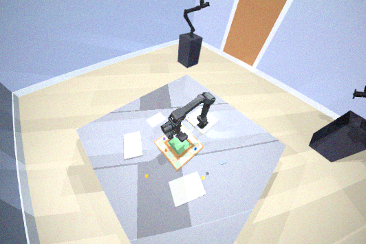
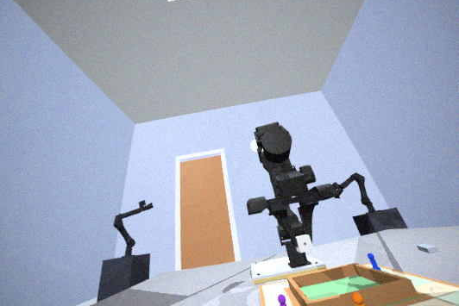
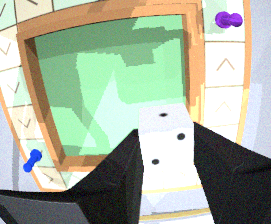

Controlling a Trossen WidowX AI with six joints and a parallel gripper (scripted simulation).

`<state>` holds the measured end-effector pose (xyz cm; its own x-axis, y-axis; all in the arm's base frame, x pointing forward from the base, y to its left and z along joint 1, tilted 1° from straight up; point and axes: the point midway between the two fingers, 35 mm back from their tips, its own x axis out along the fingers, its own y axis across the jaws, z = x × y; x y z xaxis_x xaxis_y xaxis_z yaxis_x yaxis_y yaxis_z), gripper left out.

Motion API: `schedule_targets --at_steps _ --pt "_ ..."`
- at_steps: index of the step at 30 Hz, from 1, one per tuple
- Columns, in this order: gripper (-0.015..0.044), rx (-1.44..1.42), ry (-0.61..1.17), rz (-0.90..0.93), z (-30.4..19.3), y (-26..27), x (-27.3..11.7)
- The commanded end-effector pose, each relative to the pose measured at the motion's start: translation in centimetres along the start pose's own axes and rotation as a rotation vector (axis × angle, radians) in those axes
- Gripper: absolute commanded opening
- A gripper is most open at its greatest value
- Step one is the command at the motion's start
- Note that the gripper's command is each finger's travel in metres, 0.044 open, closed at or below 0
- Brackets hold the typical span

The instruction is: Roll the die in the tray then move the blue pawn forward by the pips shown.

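My gripper (image 3: pixel 164 132) (image 2: pixel 304 243) is shut on the white die (image 3: pixel 166 134) (image 2: pixel 304 244) and holds it in the air. In the wrist view the die overlaps the near right corner of the green-floored tray (image 3: pixel 111 90) (image 2: pixel 332 287) (image 1: pixel 179 146); its side toward the camera shows two pips. The blue pawn (image 3: pixel 33 160) (image 2: pixel 374 261) (image 1: pixel 195 148) stands on the board's track beside an outer corner of the tray. In the top view the arm hides the fingertips and die.
The purple pawn (image 3: pixel 229 20) (image 2: pixel 281 300) (image 1: pixel 164 138) and orange pawn (image 2: pixel 357 298) (image 1: pixel 166 150) stand on the board around the tray. White sheets (image 1: pixel 133 145) (image 1: pixel 187 189), two yellow discs (image 1: pixel 146 176) (image 1: pixel 203 177), a grey disc (image 1: pixel 207 173) and a light blue piece (image 2: pixel 427 248) lie about the table.
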<state>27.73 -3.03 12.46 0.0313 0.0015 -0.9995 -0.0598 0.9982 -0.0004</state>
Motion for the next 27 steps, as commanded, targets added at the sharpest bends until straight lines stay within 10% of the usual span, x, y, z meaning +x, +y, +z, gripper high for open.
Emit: schedule_targets --at_steps 1,10,27 --pt "0.0 0.011 -0.009 -0.003 -0.2 2.1 0.3" --pt "0.0 0.019 -0.031 0.0 -0.5 4.2 0.8" --pt "0.0 0.019 -0.603 -0.003 0.0 3.9 1.4"
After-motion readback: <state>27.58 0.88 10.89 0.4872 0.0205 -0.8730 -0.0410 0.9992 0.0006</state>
